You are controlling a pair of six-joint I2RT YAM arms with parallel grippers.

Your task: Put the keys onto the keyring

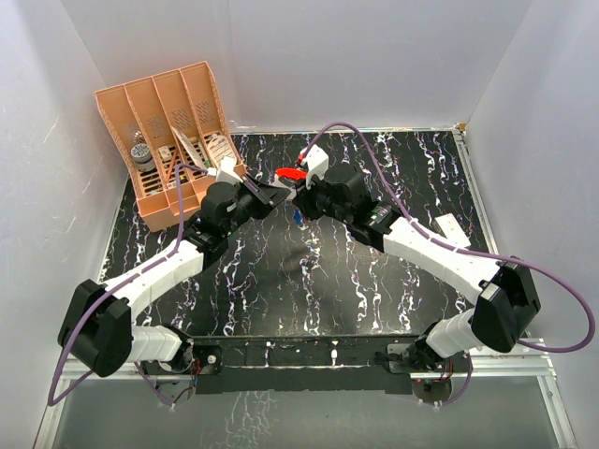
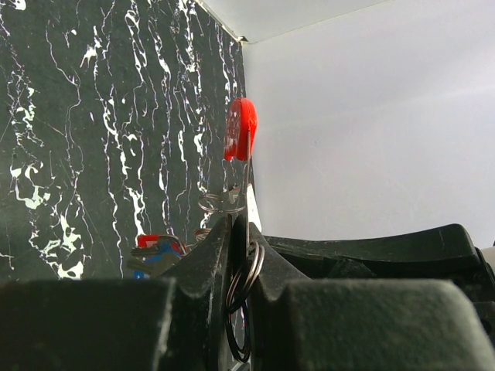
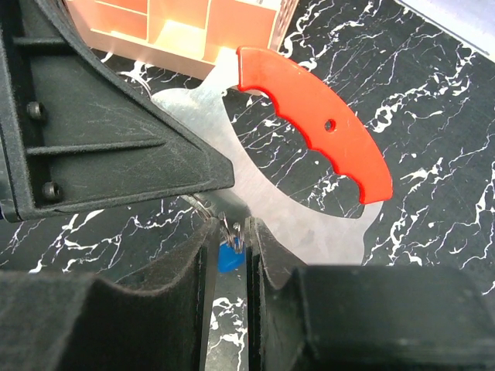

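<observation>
The keyring is a red curved loop on a flat silvery tag, with thin wire rings. It is held up between both arms near the table's middle back. My left gripper is shut on the tag's edge and a wire ring. My right gripper is part open around small wire coils at the tag's lower edge. A blue key head shows in the gap under those coils; I cannot tell whether it hangs or lies. The left wrist view shows the blue and red keys together low down.
An orange slotted organiser with small items stands at the back left, close behind the left arm. White walls close in the black marbled table on three sides. A small white label lies to the right.
</observation>
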